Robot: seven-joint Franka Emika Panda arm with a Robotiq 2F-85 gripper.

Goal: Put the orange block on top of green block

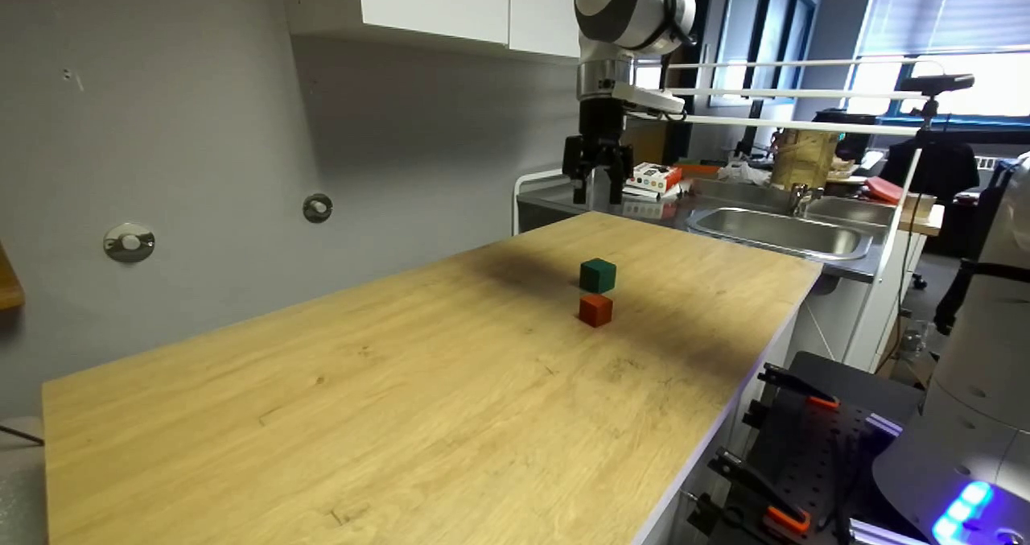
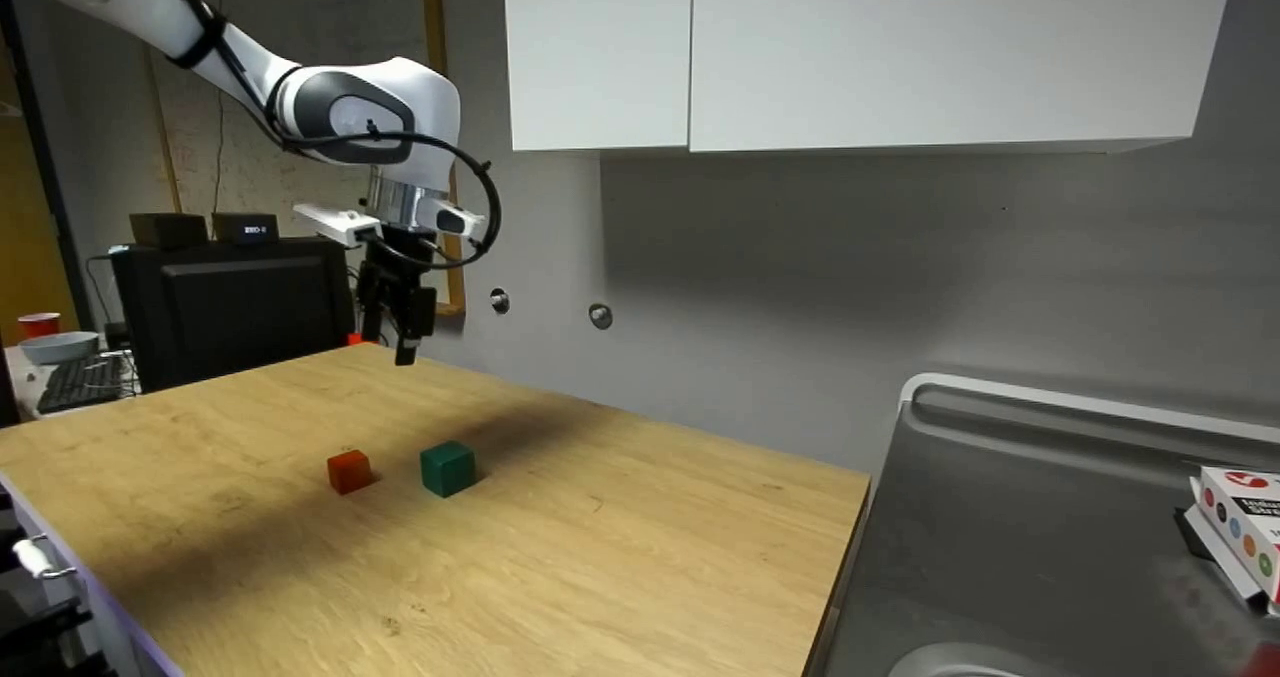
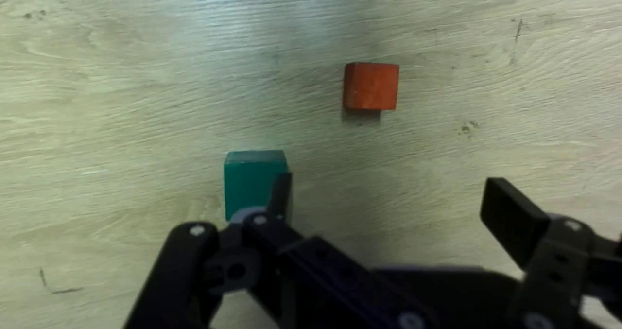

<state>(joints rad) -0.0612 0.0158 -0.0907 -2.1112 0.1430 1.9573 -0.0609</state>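
one orange block point(image 2: 350, 471), nearly red, rests on the wood-grain tabletop point(image 2: 650, 557), near and left of the green block point(image 2: 448, 468) in an exterior view. in the wrist view a bare strip of wood grain parts it from the green block. higher than the green block and well apart from it, the black robotiq gripper point(image 1: 598, 193) hangs from the white panda arm point(image 2: 430, 102), fingertips down. its fingers point(image 3: 515, 222) are spread wide, and in the wrist view one of them hides a corner of the green block. a soft shadow point(image 2: 270, 532) crosses the tabletop around the green block. beyond the green block, past the tabletop's end, a steel sink point(image 1: 776, 227) and a white-and-red box point(image 1: 656, 176) show in an exterior view. nearer the camera than the green block, the robot base point(image 1: 957, 416) glows with blue lights point(image 1: 959, 511) there. white wall cabinets point(image 2: 960, 57) hang higher than the green block in both exterior views.
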